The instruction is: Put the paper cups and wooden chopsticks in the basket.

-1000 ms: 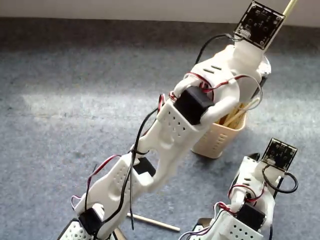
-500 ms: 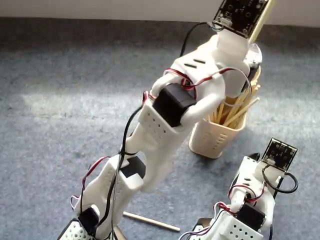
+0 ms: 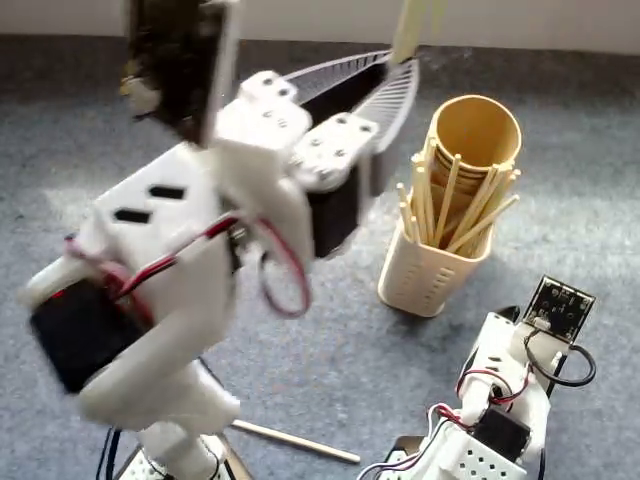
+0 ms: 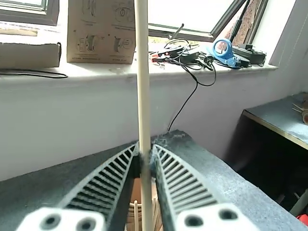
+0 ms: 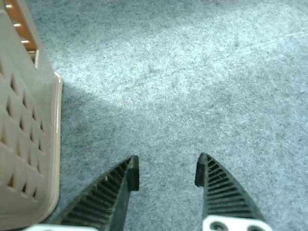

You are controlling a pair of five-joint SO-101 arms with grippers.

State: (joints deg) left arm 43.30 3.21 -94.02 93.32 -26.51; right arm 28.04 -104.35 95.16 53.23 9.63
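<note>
On the left of the high view my left arm (image 3: pixel 170 290) stands tall in white plastic with red and black wires looped over it. The left gripper (image 4: pixel 146 156) has its ribbed black jaws clamped on one wooden chopstick (image 4: pixel 142 72), a pale round stick held upright between the tips. The left wrist view looks past it to a window sill with a cardboard box (image 4: pixel 101 31) that bears printed line diagrams, a tangle of cables (image 4: pixel 187 53) and a blue object (image 4: pixel 224 48); I cannot make out the print.

Low on the grey, felt-like table (image 3: pixel 100 150) a loose chopstick (image 3: pixel 295 441) lies flat near the left arm's base.

Right of centre stands the basket (image 3: pixel 430 270), cream plastic with small slots in its wall. A paper cup (image 3: pixel 475 130) sits upright in it, mouth open, with a bundle of chopsticks (image 3: pixel 450 200) leaning beside the cup, inside the rim.

At the far right my right arm (image 3: pixel 510 400) sits low. The right wrist view has the right gripper (image 5: pixel 166 173) with its jaws apart over bare table, just beside the basket's wall, holding nothing.
</note>
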